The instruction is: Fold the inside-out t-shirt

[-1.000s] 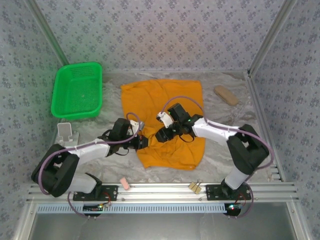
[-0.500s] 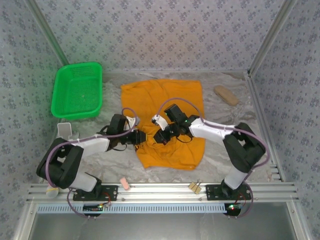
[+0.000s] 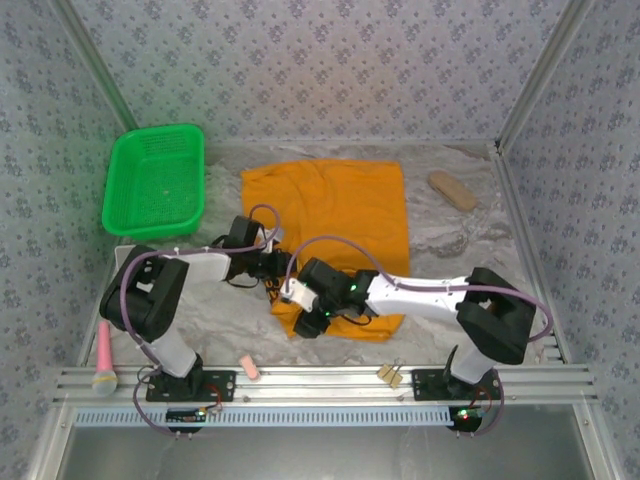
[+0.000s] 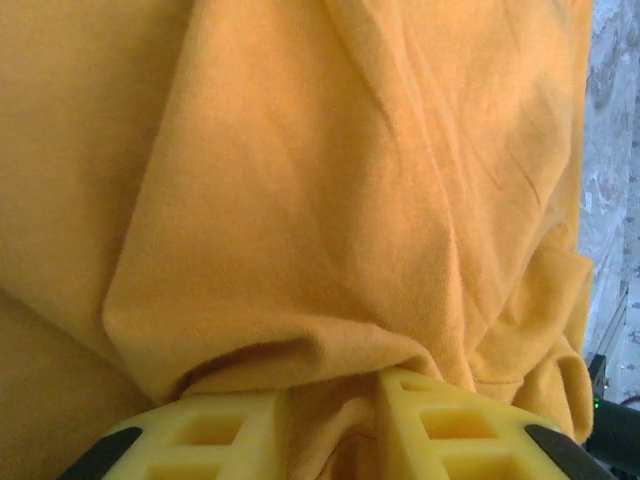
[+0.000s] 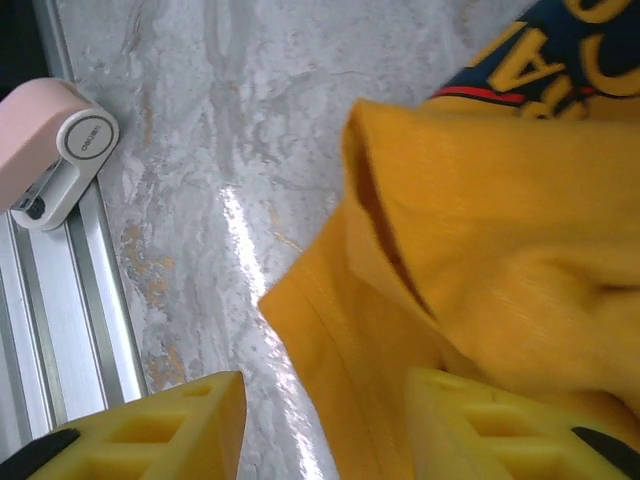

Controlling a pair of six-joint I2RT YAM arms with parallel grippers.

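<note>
T-shirt (image 3: pixel 345 205) lay spread in the middle of the table (image 3: pixel 455 250), orange and creased, its far hem toward the back wall and its near end bunched low in the overhead frame, short of the front rail (image 3: pixel 330 380). Bare marbled surface stayed open to the right of the cloth as far as a tan block (image 3: pixel 453 190) in the upper right. A narrower strip lay on the left, between the shirt and the green basket (image 3: pixel 155 180) in the upper left. A small pink device (image 5: pixel 55 150) sat on the rail at the upper left of the right wrist frame, apart from the cloth. The left gripper (image 4: pixel 330 395) rested at the shirt's left edge, its yellow fingers (image 4: pixel 200 435) a little apart with a bunched fold in the gap; whether they pinched it could not be told. The right gripper (image 5: pixel 320 385) stood with its jaws wide at the near left corner of the shirt. The hem lay between its fingers against the right-hand one, and bare table showed beside the other. A turned-up bit of dark print (image 5: pixel 560 45) showed at the upper right of that frame.
</note>
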